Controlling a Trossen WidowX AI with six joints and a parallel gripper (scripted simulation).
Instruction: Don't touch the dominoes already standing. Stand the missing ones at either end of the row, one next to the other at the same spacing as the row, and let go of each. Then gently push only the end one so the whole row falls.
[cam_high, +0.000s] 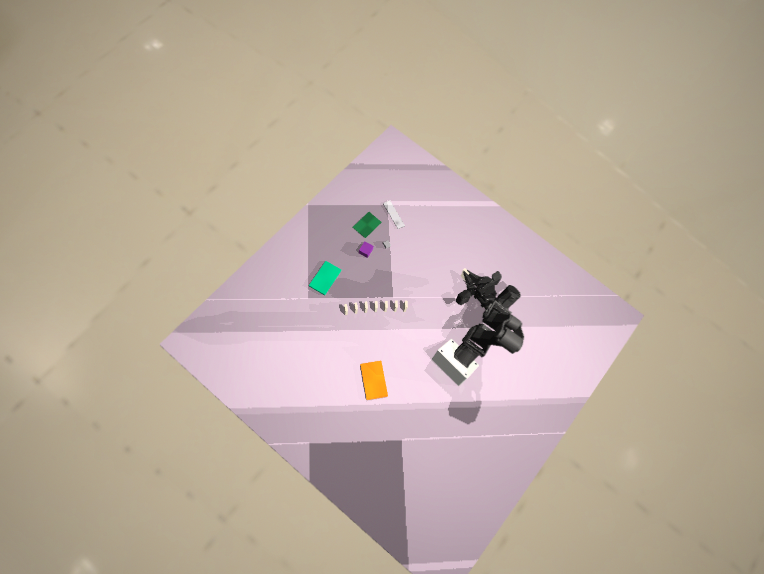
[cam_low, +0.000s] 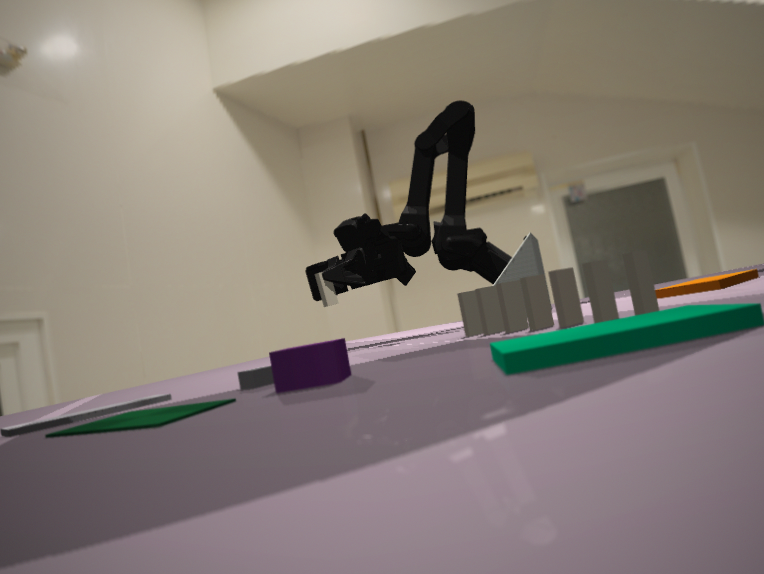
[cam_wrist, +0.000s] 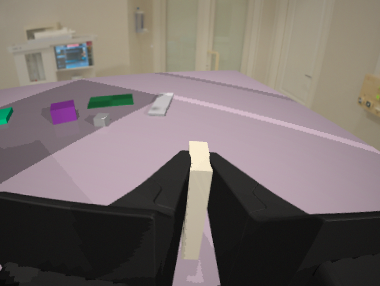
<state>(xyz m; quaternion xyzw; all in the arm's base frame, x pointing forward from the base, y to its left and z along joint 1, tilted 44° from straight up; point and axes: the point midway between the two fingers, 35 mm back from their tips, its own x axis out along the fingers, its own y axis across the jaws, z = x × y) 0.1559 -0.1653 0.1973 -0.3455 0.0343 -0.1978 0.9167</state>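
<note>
A row of several cream dominoes (cam_high: 375, 306) (cam_low: 539, 302) stands upright and evenly spaced, left of the arm's base in the top view; the row is out of the wrist view. My gripper (cam_high: 467, 275) (cam_low: 326, 287) (cam_wrist: 197, 160) is shut on a cream domino (cam_low: 329, 294) (cam_wrist: 198, 200). It holds this domino in the air, to the right of the row and beyond it from the base in the top view. The held domino looks nearly upright with a slight tilt in the exterior view. Its middle is pinched between the fingertips in the wrist view.
A teal block (cam_high: 324, 277) (cam_low: 623, 336) lies near the row's left end, an orange block (cam_high: 374, 380) on the base's side. Beyond the row are a purple block (cam_high: 365, 249) (cam_wrist: 63, 112), a small grey block (cam_wrist: 101, 120), a dark green flat piece (cam_high: 366, 224) and a pale bar (cam_high: 394, 214).
</note>
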